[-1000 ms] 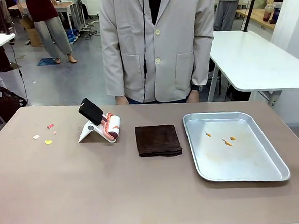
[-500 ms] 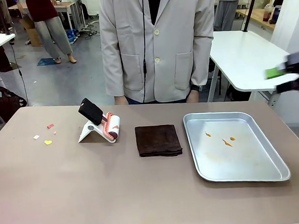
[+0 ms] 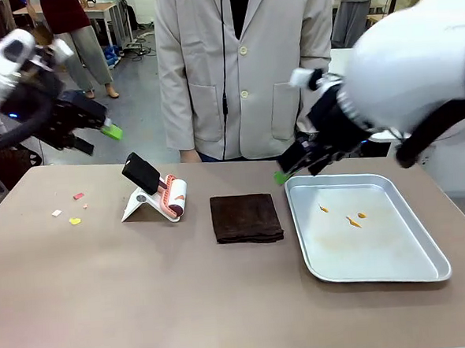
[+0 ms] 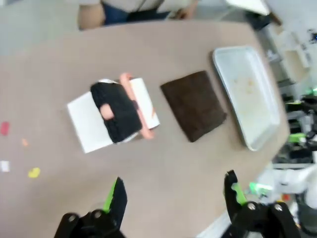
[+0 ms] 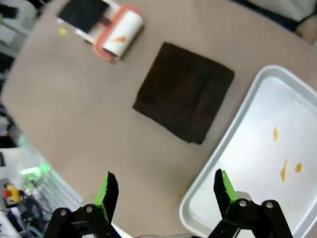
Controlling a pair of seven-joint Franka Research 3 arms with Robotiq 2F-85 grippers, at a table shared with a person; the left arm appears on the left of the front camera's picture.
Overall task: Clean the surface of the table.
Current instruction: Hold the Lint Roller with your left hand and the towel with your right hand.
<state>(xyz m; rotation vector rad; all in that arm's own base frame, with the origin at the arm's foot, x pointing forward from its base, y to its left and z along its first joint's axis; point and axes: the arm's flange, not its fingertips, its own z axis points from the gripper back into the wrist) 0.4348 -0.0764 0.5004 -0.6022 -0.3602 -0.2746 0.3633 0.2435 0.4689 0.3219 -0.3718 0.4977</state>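
Observation:
The brownish table [image 3: 185, 295] carries small coloured scraps [image 3: 75, 221] near its left end. In the left wrist view these scraps [image 4: 33, 172] lie left of my fingers. My left gripper [image 3: 100, 136] hangs open above the table's left side, short of the lint roller [image 3: 171, 195] on its white stand. In its own view, the left gripper [image 4: 173, 193] holds nothing, with the roller [image 4: 133, 111] beyond it. My right gripper [image 3: 294, 170] is open above the tray's near-left corner. Seen from the right wrist, that gripper [image 5: 166, 191] is empty over the table and a dark brown cloth [image 5: 184, 91].
A folded brown cloth [image 3: 247, 218] lies mid-table. The silver tray [image 3: 428, 268] at the right holds a few orange scraps [image 3: 352, 222]. A person in a pale coat stands at the far edge. Bare tabletop stretches along the near side.
Both arms have swung in from the picture's sides to hang over the table. The roller, cloth, tray and scraps have not moved.

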